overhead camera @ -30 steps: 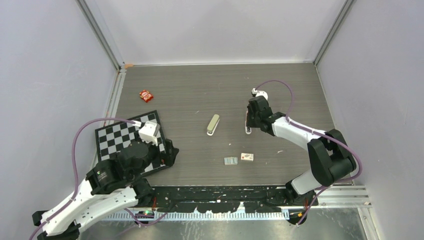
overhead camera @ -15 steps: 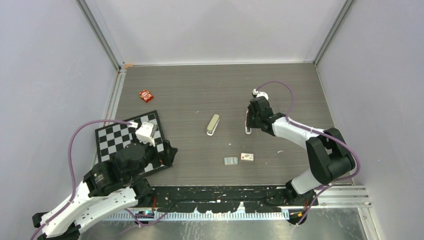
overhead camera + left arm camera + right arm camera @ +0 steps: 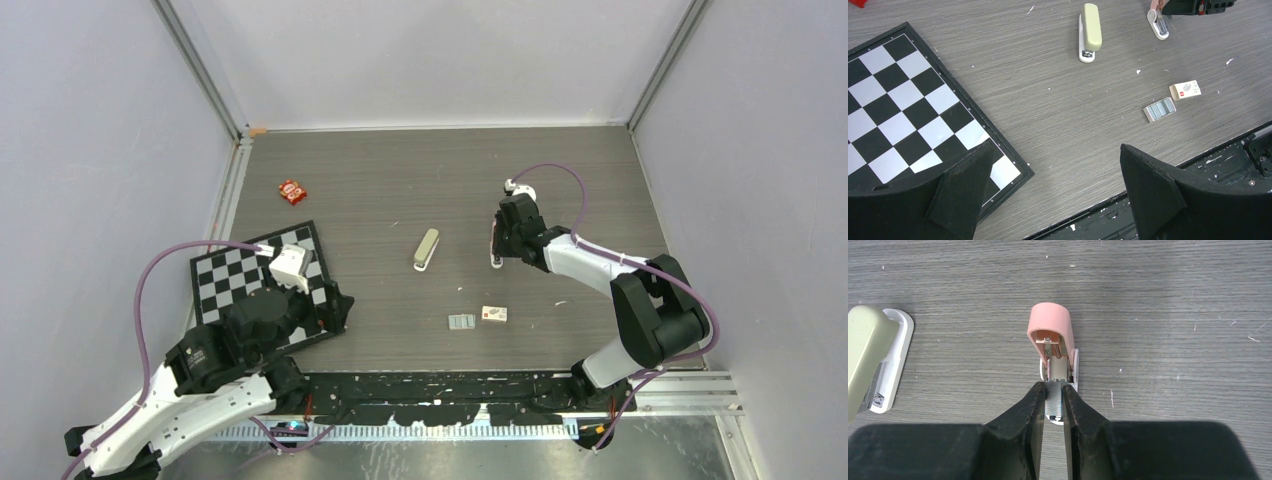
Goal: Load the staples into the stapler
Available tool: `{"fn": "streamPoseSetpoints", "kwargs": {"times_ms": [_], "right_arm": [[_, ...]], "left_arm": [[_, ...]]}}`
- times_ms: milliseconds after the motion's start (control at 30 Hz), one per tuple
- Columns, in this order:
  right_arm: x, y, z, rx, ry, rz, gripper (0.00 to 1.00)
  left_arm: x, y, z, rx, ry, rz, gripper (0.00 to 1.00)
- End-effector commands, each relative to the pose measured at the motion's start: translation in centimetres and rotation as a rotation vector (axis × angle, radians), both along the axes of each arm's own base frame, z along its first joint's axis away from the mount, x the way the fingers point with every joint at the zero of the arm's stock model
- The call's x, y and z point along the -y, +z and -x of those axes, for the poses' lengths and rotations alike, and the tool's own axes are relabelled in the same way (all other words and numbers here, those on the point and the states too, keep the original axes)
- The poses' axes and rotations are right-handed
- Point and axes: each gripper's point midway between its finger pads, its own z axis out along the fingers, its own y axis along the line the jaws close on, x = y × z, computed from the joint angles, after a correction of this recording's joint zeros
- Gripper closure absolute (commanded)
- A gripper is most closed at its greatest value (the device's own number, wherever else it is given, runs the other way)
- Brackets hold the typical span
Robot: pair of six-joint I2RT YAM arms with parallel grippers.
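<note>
The pale beige-green stapler [image 3: 427,249] lies closed on the table's middle; it also shows in the left wrist view [image 3: 1090,32] and at the left edge of the right wrist view [image 3: 868,350]. My right gripper [image 3: 1053,400] is shut on the staples [image 3: 1053,405], a small silvery ribbed block. It holds them at the near end of a pink stapler [image 3: 1049,325] that lies open with its lid raised, right of the beige one [image 3: 495,245]. My left gripper [image 3: 1055,200] is open and empty, above the chessboard's near corner.
A black-and-white chessboard [image 3: 225,275] lies at the left under my left arm. A small tray of staple strips [image 3: 461,322] and a white staple box [image 3: 494,314] lie near the front edge. A red packet [image 3: 292,190] lies at the far left.
My left arm has barely moved. My right gripper has stayed at the pink stapler, still shut on the staples.
</note>
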Motion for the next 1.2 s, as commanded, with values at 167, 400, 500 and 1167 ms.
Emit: {"fn": "streamPoseSetpoints", "kwargs": {"times_ms": [167,400,500,1167], "right_arm": [[-0.05,0.12,-0.65,0.017,-0.02,-0.021,0.76],[-0.14,-0.31,-0.45,0.006,-0.018,-0.025,0.76],[-0.11,-0.4,-0.37,0.003,-0.018,-0.026,0.76],[-0.02,-0.19,-0.29,0.002,-0.021,-0.031,0.76]], "left_arm": [[-0.32,0.32,-0.26,0.023,0.014,-0.002,0.0],[-0.38,0.3,-0.32,0.024,0.018,-0.008,0.0],[-0.34,0.3,-0.32,0.024,0.017,-0.006,0.0],[-0.55,0.47,-0.2,0.032,0.019,0.006,0.0]]}}
